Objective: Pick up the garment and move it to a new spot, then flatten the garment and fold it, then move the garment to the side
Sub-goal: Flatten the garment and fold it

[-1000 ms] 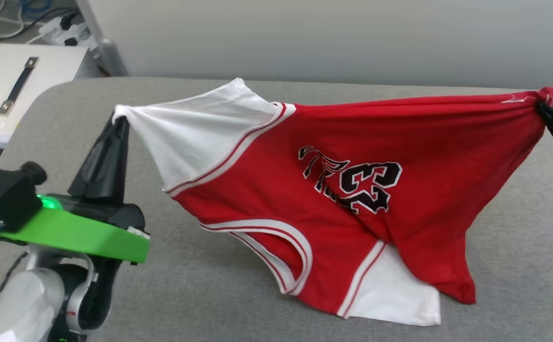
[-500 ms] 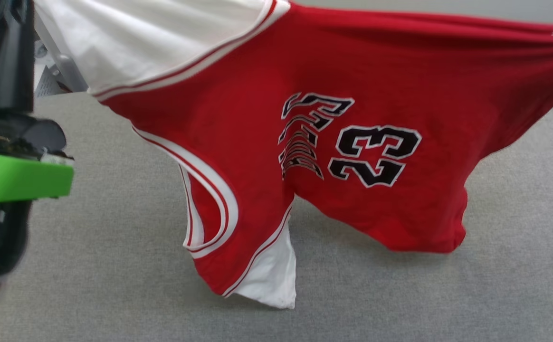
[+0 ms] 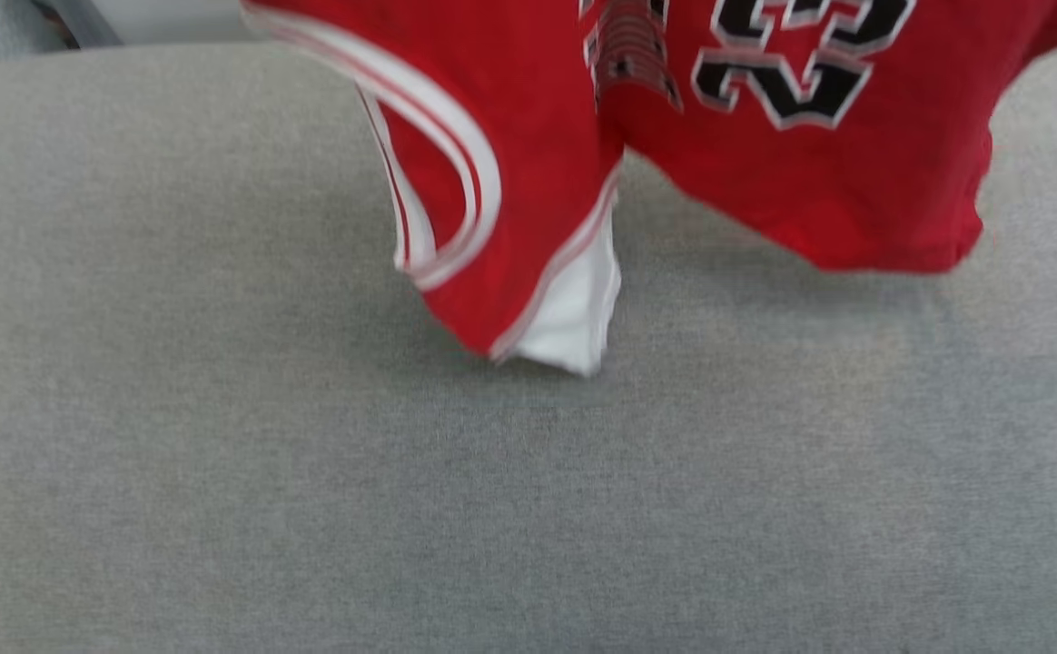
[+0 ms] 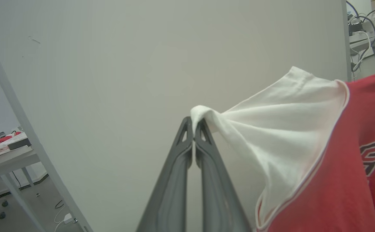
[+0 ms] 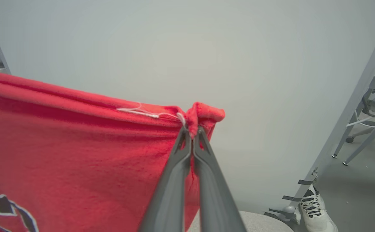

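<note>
- Two grippers hold the garment (image 3: 528,136) up by two corners. The step in hand looks like the carry to a new spot, before the lay-down.
- Head view: blurred. The garment hangs in from the top edge over the grey surface (image 3: 311,500).
- Its lowest part is the hanging white sleeve (image 3: 574,318), near centre. Can't tell if the tip touches the surface or sits just above it.
- The red hem corner (image 3: 946,245) droops on the right, and the black number print is cut off at the top.
- Left wrist view: the left gripper (image 4: 194,124) has its fingers pressed together, pinching the bunched tip of the raised white sleeve (image 4: 281,129).
- The cloth fans out taut to the right into the red body, with a pale wall (image 4: 110,80) behind.
- Right wrist view: the right gripper (image 5: 192,130) has its fingers pressed together on a bunched red corner, with a small nub poking above the tips.
- The top edge runs tight to the left, with a loose white thread (image 5: 142,112) on it. A person's shoe (image 5: 314,206) is on the floor, lower right.
- To do the carry well, my read: hold both pinches firm and the arms apart so the top edge is tight.
- Lift enough that the hanging sleeve clears the surface.
- Then lower so the bottom edge lands first and draw back to spread it.
- Both grips are on small bits of cloth, so pulling too hard could slip one.
</note>
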